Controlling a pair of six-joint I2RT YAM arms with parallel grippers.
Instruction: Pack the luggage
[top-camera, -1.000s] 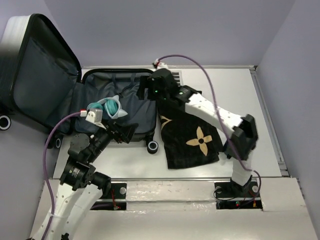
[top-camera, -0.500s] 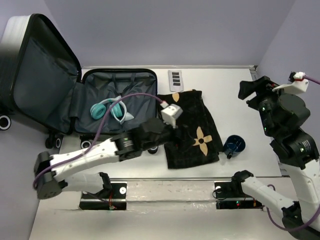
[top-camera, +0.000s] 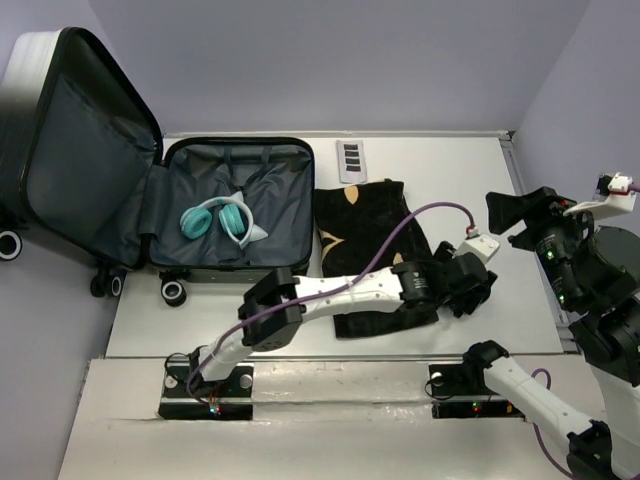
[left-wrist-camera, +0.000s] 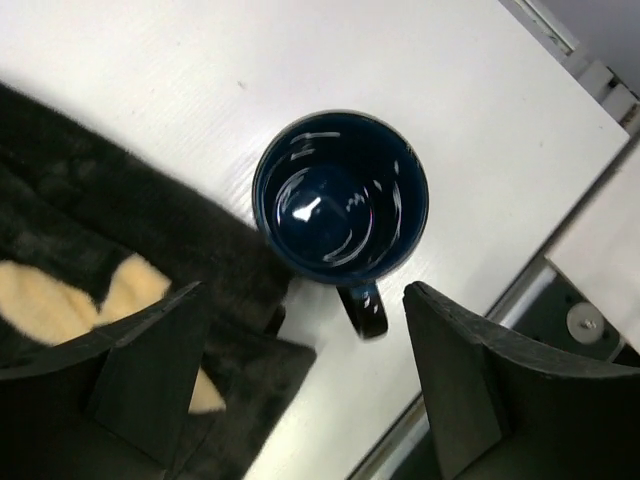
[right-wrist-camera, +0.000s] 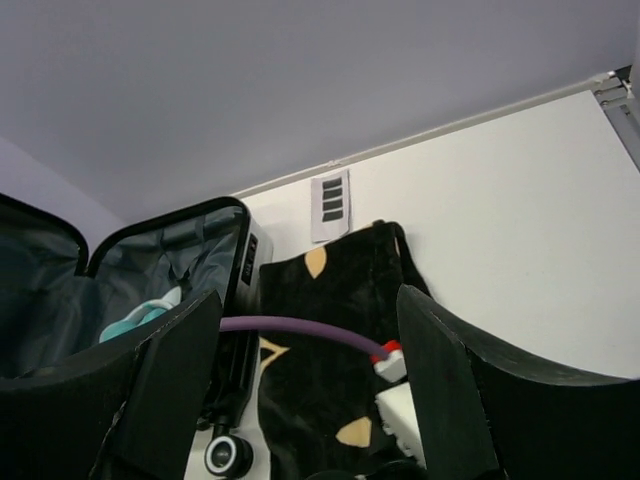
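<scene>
**Ana:** From overhead, where's the luggage?

**Ben:** The luggage lies open at the left end of the table. Its lid is swung out to the left, its base lies flat, and teal headphones rest on the grey lining. Just right of it lies a black towel with tan flowers, and a small white remote sits behind that.

**Ana:** And the arms?

**Ben:** The left arm stretches across the towel, which puts the left gripper off the towel's right edge, well apart from the case. The right gripper is raised at the far right, I'd guess to keep out of that reach.

**Ana:** What does the left wrist view show?

**Ben:** It looks straight down into a dark blue mug, upright and empty, hard against the towel's edge. I can't tell whether they touch. The jaws are spread wide, one on each side of the mug and neither touching it, so nothing is held. That spread looks chosen to clear the rim. The handle points between the jaws, so I'd expect them to close across the body.

**Ana:** And the right wrist view?

**Ben:** It looks across the table towards the case. Its jaws are parted with nothing between them. Through the gap you can see the towel, the remote, the open luggage and the left arm's purple cable.
</scene>
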